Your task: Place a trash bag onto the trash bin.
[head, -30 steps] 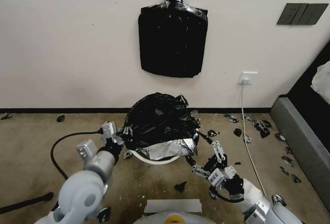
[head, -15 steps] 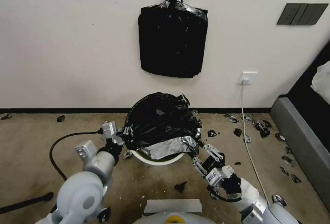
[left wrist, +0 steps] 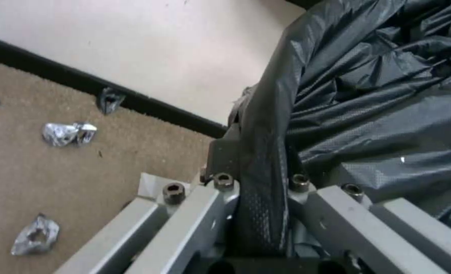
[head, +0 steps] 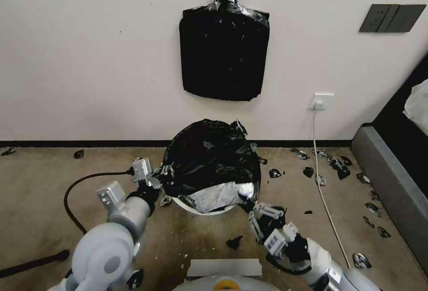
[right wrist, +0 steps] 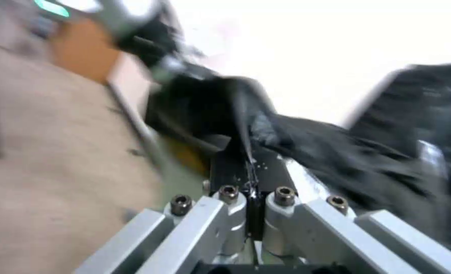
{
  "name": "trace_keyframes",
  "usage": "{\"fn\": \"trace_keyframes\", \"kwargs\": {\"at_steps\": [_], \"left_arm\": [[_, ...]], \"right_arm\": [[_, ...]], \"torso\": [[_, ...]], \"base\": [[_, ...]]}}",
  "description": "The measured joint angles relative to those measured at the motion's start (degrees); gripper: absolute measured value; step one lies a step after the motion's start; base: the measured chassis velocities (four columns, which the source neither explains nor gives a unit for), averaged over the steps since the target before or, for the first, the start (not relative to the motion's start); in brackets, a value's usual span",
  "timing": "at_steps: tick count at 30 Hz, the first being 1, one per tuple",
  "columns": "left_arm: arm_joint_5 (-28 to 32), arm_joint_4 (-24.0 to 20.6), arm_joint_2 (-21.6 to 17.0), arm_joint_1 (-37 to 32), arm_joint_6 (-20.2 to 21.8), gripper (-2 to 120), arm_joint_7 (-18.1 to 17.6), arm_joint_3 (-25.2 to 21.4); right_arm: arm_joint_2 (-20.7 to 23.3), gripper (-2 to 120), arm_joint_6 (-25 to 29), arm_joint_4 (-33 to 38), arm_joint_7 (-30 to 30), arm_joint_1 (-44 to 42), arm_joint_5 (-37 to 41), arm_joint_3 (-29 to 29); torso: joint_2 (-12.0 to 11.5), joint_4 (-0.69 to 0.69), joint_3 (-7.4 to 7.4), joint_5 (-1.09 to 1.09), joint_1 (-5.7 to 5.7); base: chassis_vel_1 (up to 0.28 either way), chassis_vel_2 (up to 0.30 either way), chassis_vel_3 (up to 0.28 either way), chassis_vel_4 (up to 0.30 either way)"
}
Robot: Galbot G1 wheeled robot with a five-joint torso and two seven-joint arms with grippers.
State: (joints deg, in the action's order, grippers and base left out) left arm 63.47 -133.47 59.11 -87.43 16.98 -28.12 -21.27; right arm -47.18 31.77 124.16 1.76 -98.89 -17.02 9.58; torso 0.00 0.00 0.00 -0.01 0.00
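The glossy black trash bag is draped over the white trash bin, whose rim shows under the bag's silvery front fold. At the bag's left edge, my left gripper is shut on a strip of film. In the left wrist view that strip of the trash bag runs between the fingers of the left gripper. My right gripper is at the bag's front right corner. Its wrist view is blurred, with the right gripper closed on a thin edge of the trash bag.
A flat black stack of bags hangs on the wall above the bin. Black scraps litter the carpet on the right, with one near my base. A white cable drops from a socket. A grey furniture edge lines the right side.
My right gripper has swung left and in toward the bag's front right corner, and its fingers have gone from spread to shut on the film. The left arm has held still.
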Motion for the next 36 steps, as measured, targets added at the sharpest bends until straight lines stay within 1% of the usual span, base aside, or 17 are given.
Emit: {"fn": "trace_keyframes", "kwargs": {"at_steps": [2,3,5,6,7,9,11,14,16,18,20,22,27,36], "left_arm": [[2.1,0.0,0.0,0.3,0.6,4,-1.3,-0.2],[2.1,0.0,0.0,0.3,0.6,4,-1.3,-0.2],[4.0,-0.5,0.0,0.3,1.0,4,-2.3,-0.3],[4.7,-1.0,0.2,0.1,1.2,4,-2.9,-0.3],[4.7,-1.0,0.2,0.1,1.2,4,-2.9,-0.3],[5.3,-1.8,0.8,-0.5,1.3,4,-3.8,-0.1],[5.4,-2.1,1.0,-0.8,1.3,4,-4.1,-0.1],[5.5,-3.1,1.7,-2.3,1.6,4,-4.5,-0.1],[5.5,-3.3,1.8,-2.6,1.7,4,-4.5,-0.1],[5.4,-3.8,2.4,-3.2,2.6,4,-5.3,-0.1],[5.4,-3.8,2.4,-3.2,2.6,4,-5.3,-0.1],[5.1,-3.9,3.1,-3.9,3.4,4,-5.9,0.1],[5.1,-3.9,3.4,-4.1,3.7,4,-6.1,0.2],[5.0,-4.0,3.7,-4.2,3.7,4,-6.0,0.1]], "right_arm": [[0.3,0,2.0,-0.9,5.3,0.1,-0.4,0.2],[0.3,0,2.0,-0.9,5.3,0.1,-0.4,0.2],[0.1,0,2.9,-2.7,9.1,1.1,-2.0,1.0],[0.0,0,3.0,-4.6,10.3,2.3,-3.5,0.7],[0.0,0,3.0,-4.6,10.3,2.3,-3.5,0.7],[-0.4,0,2.9,-8.4,10.6,5.2,-4.4,-0.2],[-0.6,0,2.9,-9.6,10.6,6.2,-4.4,-0.3],[-1.6,0,2.2,-14.3,9.4,9.4,-7.2,-0.4],[-1.8,0,2.0,-15.1,9.2,9.9,-7.8,-0.3],[-2.2,0,0.8,-17.2,8.9,10.8,-8.0,-0.5],[-2.2,0,0.8,-17.2,8.9,10.8,-8.0,-0.5],[-2.2,0,-0.9,-18.6,9.7,10.9,-7.2,-0.7],[-1.7,0,-3.4,-19.5,10.7,9.8,-5.7,-0.8],[-1.8,0,-4.0,-20.4,11.5,9.7,-5.5,-1.1]], "torso": [[0.0,0.0,0.0,0.01,0.0],[0.0,0.0,0.0,0.01,0.0],[0.0,0.0,0.0,0.0,0.0],[0.0,0.0,0.0,0.0,0.0],[0.0,0.0,0.0,0.0,0.0],[0.0,0.0,0.0,0.02,0.0],[0.0,0.0,0.0,0.02,0.0],[0.0,0.01,0.0,0.02,0.0],[0.0,0.0,0.01,0.02,0.0],[0.0,0.0,0.01,0.01,0.0],[0.0,0.0,0.01,0.01,0.0],[0.0,0.01,0.01,0.01,0.0],[0.0,0.0,0.0,0.01,0.0],[0.0,0.0,0.0,0.01,0.0]], "base": [[0.0,0.0,0.0,0.0],[0.0,0.0,0.0,0.0],[0.0,0.0,0.0,0.0],[0.0,0.0,0.0,0.0],[0.0,0.0,0.0,0.0],[0.0,0.0,0.0,0.0],[0.0,0.0,0.0,0.0],[0.0,0.0,0.0,0.0],[0.0,0.0,0.0,0.0],[0.0,0.0,0.0,0.0],[0.0,0.0,0.0,0.0],[0.0,0.0,0.0,0.0],[0.0,0.0,0.0,0.0],[0.0,0.0,0.0,0.0]]}}
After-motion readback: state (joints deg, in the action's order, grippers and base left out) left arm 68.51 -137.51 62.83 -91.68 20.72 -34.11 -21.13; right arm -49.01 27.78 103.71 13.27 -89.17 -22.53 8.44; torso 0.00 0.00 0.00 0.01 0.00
